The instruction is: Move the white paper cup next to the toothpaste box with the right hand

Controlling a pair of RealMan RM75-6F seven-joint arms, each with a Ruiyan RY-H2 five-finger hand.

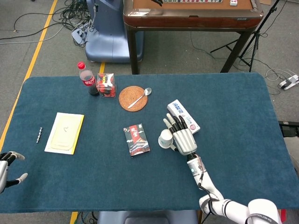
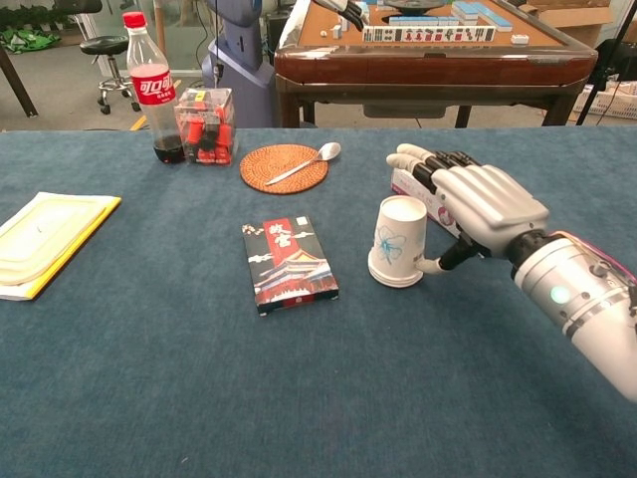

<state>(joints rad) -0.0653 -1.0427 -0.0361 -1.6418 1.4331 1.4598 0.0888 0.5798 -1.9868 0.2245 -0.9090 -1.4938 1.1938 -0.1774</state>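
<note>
The white paper cup (image 1: 165, 138) (image 2: 398, 242), printed with a blue flower, stands wide end down on the blue cloth. It is just left of the white and blue toothpaste box (image 1: 183, 116) (image 2: 403, 183). My right hand (image 1: 182, 135) (image 2: 478, 204) pushes the cup, thumb low on its right side, fingers stretched out behind its top and over the box. Much of the box is hidden by the hand in the chest view. My left hand (image 1: 7, 163) hangs at the table's near left corner, fingers apart, holding nothing.
A red card pack (image 1: 136, 139) (image 2: 289, 264) lies left of the cup. A woven coaster with a spoon (image 1: 133, 98) (image 2: 284, 168), a clear box of red items (image 1: 106, 85) and a cola bottle (image 1: 87, 78) stand at the back. A yellow pad (image 1: 65, 133) lies left.
</note>
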